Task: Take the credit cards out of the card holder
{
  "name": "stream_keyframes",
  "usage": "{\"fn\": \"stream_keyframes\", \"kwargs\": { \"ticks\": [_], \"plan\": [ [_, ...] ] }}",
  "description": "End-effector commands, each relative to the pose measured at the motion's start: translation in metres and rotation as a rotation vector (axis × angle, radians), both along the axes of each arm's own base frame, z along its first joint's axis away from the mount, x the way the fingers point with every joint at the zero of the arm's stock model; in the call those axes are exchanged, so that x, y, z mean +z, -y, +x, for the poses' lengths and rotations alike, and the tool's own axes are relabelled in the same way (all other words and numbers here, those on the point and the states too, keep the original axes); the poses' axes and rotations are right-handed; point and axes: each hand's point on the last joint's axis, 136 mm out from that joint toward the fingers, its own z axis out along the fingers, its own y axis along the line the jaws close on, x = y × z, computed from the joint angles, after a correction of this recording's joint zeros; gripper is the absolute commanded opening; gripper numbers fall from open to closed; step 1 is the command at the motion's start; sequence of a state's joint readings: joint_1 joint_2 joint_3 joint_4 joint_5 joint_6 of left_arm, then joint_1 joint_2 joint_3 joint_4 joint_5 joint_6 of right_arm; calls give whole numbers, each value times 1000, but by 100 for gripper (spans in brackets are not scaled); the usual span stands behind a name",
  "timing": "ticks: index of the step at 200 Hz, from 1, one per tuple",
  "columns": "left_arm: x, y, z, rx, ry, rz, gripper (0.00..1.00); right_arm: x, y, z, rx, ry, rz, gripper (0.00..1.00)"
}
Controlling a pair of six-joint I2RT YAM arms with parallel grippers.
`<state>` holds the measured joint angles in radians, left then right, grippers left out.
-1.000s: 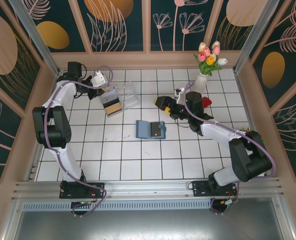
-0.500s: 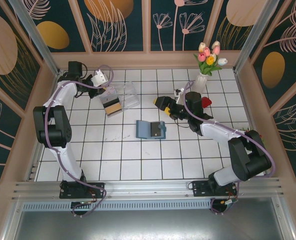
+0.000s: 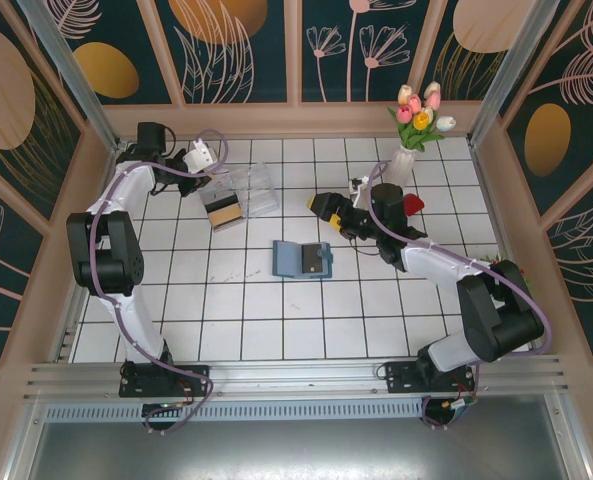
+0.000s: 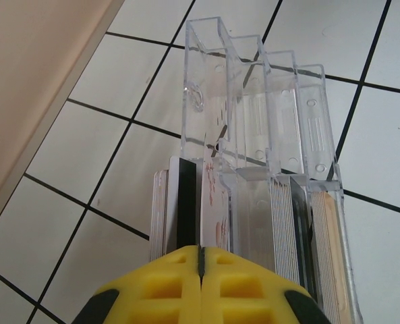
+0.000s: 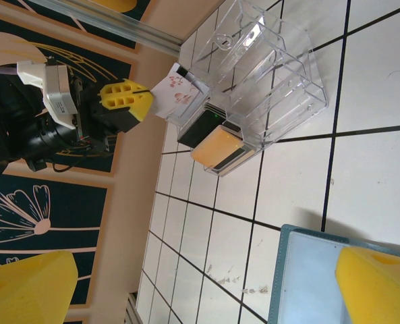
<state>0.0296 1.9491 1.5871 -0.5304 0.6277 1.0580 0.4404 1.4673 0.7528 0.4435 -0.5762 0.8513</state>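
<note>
As I judge it, not done yet: credit cards [image 5: 216,145] in clear box [image 3: 254,190], far left.
Left gripper [image 4: 201,251]: clamped on white card [image 5: 181,93].
Right gripper [image 3: 326,207]: jaws apart, empty.
Card holder [image 3: 296,258]: open, contents unclear.

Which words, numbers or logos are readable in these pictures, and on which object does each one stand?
None can be read.
White card in the left gripper's shut jaws: reddish marks, too blurred to read.
Dark patch on the teal wallet: too small to read.
</note>
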Motion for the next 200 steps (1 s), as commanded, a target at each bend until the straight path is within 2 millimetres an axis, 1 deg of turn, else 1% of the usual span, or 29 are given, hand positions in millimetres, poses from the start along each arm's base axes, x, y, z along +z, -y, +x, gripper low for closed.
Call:
{"fn": "stream_keyframes", "kwargs": {
  "ticks": [1,19,33,75,96,115,152,200],
  "plan": [
    [39,7,-2,-58,89,-13,0,15,-7,1,23,22,20,99],
    [41,10,-4,-78,85,-23,0,13,-6,1,21,18,19,99],
    [39,12,-6,-91,74,-33,0,12,-6,1,21,16,19,99],
    [20,9,-5,-94,39,-3,0,12,-5,0,20,15,17,99],
    [13,8,-5,-100,26,3,0,12,-5,0,19,10,14,99],
    [11,9,-4,-108,38,-1,0,12,-6,0,22,5,11,99],
    [17,15,1,-127,64,-44,3,15,-8,1,19,4,11,99],
    [6,15,1,-120,41,-57,8,15,-8,1,13,1,3,99]
  ]
}}
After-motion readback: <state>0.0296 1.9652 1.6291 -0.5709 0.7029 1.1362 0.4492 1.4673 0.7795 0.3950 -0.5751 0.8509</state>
